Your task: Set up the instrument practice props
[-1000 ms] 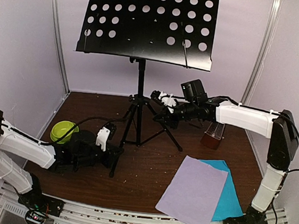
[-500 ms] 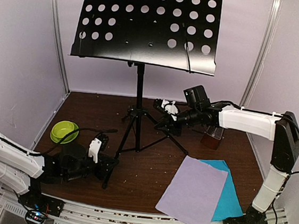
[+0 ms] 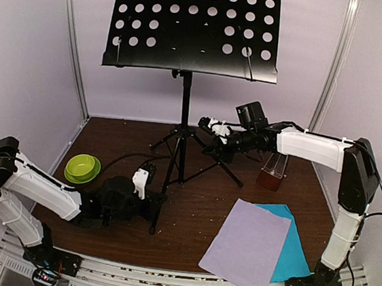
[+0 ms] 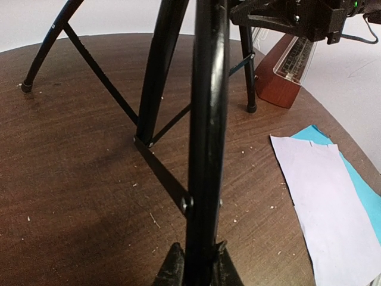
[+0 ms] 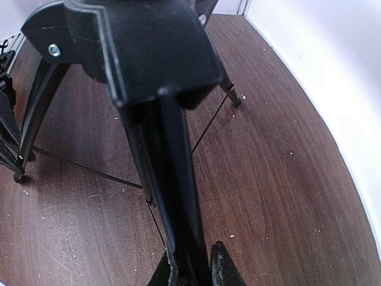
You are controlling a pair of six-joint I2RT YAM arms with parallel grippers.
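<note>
The stand (image 3: 193,27) is held upright mid-table by 2 of its legs. The left gripper (image 3: 157,204) is closed tight on the near leg, just above its foot. The right gripper (image 3: 216,148) is clamped likewise on the right rear leg. The metronome (image 3: 274,171) is seen near that leg, so it could be knocked over if the leg were swung outward. The top-heavy stand could be tipped or twisted by uneven pulls from the 2 arms. The lilac sheet (image 3: 245,244) and cyan sheet (image 3: 295,253) are seen flat at the near right, not yet placed.
</note>
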